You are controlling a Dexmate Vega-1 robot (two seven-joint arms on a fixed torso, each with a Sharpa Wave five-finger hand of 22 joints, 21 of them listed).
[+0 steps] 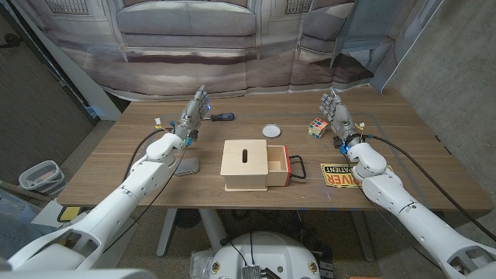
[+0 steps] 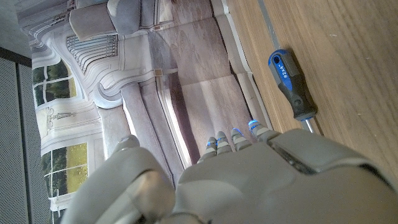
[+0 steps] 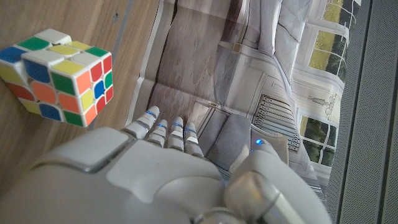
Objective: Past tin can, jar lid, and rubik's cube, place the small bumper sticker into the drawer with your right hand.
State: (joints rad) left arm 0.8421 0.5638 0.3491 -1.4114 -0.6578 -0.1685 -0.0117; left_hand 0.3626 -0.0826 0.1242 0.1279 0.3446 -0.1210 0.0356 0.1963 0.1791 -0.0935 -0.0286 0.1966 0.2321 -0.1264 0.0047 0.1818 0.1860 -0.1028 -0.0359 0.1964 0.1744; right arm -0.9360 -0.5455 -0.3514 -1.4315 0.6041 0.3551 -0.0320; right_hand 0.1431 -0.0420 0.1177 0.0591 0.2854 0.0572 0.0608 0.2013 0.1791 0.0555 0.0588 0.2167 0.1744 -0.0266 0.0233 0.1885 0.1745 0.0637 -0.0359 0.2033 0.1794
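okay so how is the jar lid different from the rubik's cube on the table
The jar lid is a flat, round, pale disc; the rubik's cube is a blocky cube with many coloured squares. The lid lies low near the table's middle, behind the wooden drawer box; the cube stands taller, further toward the right hand, close beside it. Both sit on the table, and neither is held.

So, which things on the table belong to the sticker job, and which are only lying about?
For the job:
- yellow sticker, partly under the right arm
- wooden box with its red drawer pulled out
- right hand, holding nothing

Only lying about:
- cube
- jar lid
- screwdriver
- flat grey thing by the left arm
- left hand
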